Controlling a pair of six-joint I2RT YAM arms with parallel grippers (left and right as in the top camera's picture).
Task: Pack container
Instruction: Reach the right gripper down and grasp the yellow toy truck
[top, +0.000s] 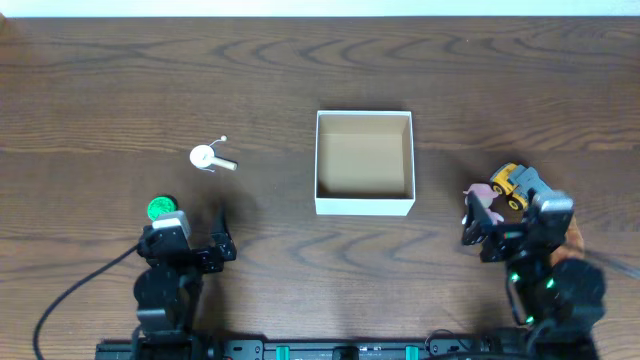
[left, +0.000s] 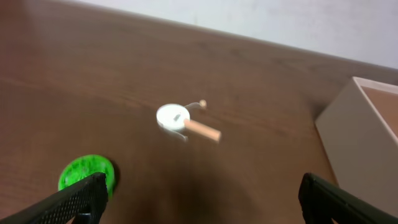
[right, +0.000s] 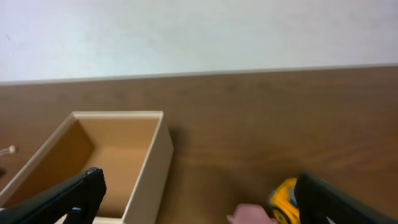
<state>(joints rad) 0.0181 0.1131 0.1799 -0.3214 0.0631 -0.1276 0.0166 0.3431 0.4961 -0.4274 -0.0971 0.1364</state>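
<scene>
Well, nothing is packed yet, as far as I can see. Closest to the robot's side of the table (top: 100, 80) are the two arms. The left gripper (left: 200, 194) is spread wide with only bare wood in its gap. The right gripper (right: 199, 190) is just as wide and equally empty. Just ahead of the left one lies a green disc (top: 160, 208), and a little farther out a white round piece with a short wooden stick (top: 207, 157). On the other side, just ahead of the right gripper, a yellow toy vehicle (top: 512, 180) and a small pink toy (top: 480, 192) lie close together; I cannot tell whether they touch. The pink one is too small for me to say what it is.

Farther out, mid-table between the two arms, stands the container (top: 364, 207), upright and open at the top. It is well apart from the left-hand pieces and nearer the right-hand pair. Its brown floor is bare, with nothing inside. Beyond it, dark wood runs to a pale wall (right: 199, 31).

So I judge the job to be at its very start. All five small things I can count, including a brown one partly under the right arm, are out on the table, and each has yet to be picked up and set in the container. The yellow vehicle and the pink toy look the handiest first picks for the right arm, and the green disc for the left.
</scene>
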